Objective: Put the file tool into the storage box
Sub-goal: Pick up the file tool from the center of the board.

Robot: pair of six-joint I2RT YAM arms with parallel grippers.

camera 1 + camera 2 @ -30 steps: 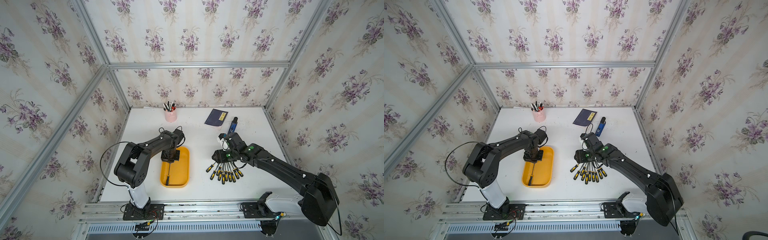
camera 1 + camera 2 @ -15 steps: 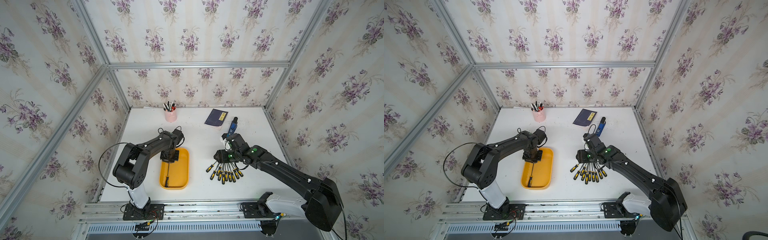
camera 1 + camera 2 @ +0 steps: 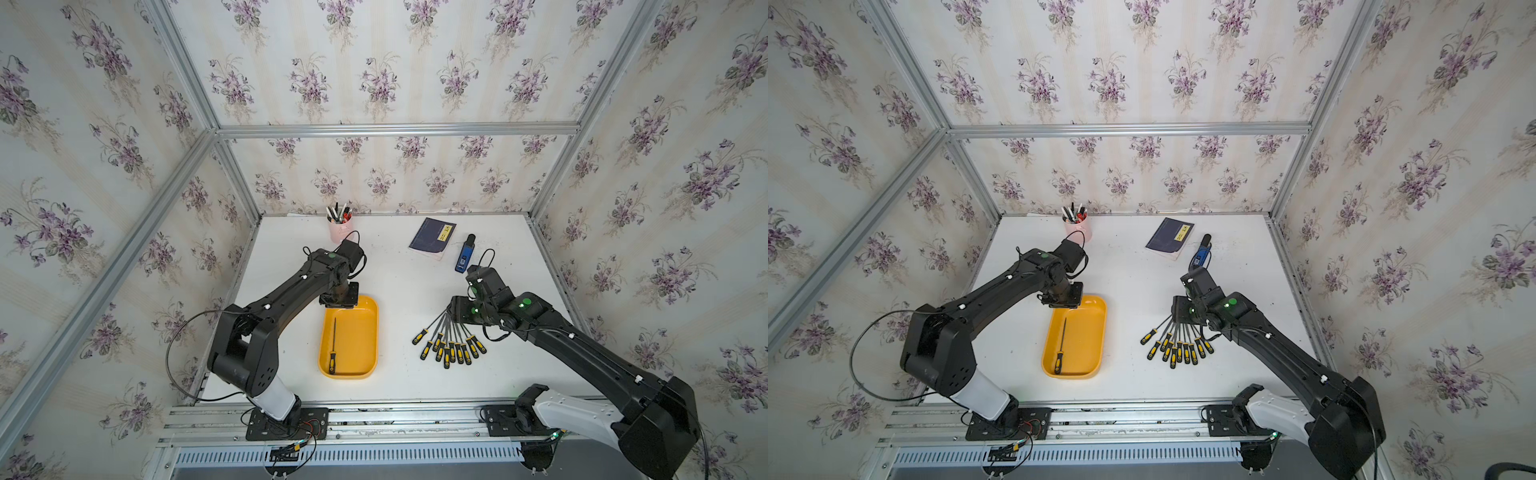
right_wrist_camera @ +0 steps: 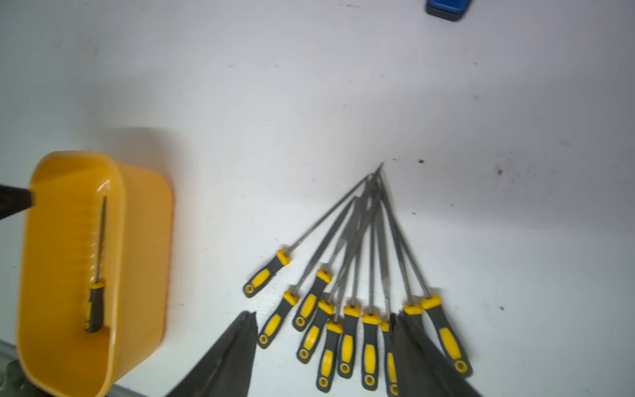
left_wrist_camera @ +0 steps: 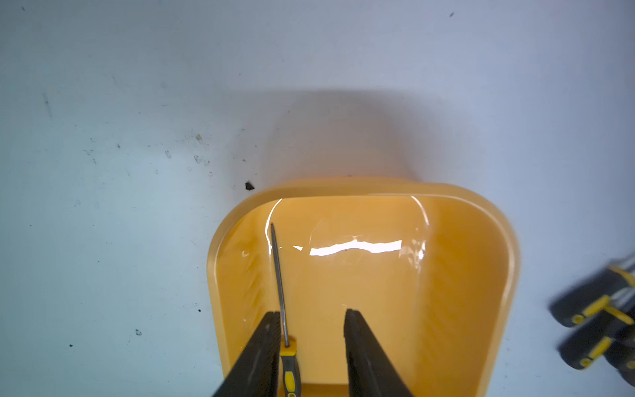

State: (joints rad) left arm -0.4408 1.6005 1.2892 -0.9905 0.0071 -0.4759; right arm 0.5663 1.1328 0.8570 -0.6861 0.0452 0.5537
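Jaws can't be read from the top views: the wrist housings cover them. The left arm (image 3: 286,293) also covers the far end of the storage box (image 3: 359,332), and the right arm (image 3: 582,349) covers the spot where the shafts of the loose files (image 3: 447,358) converge.

Left wrist view: the box is cropped at the frame edge, with glare on its floor. The file tool (image 5: 290,371) has its handle cropped and partly behind a finger. Loose files at the frame edge are blurred.

Right wrist view: motion blur throughout. The loose files are fanned on the counter (image 4: 481,223) with shafts crossing near the tips. A few handles sit behind a finger, so the count is unreliable. The blue gadget (image 4: 446,8) is cropped. There's a dark shape (image 4: 13,202) over the box end at the frame edge, can't identify it.

Left hand (image 5: 311,326): jaws partly apart, nothing clamped, hanging above the box. The file tool lies flat on the box floor, lengthwise, nearer the box's left wall, handle toward the robot base. In the wrist view its shaft runs just beside one finger (image 5: 268,343). Can't tell if they touch.

Right hand (image 4: 323,316): jaws wide apart, empty, above the loose files' handles. It is well clear of them, no contact.

The loose files lie on the counter to the right of the box, apart from it.
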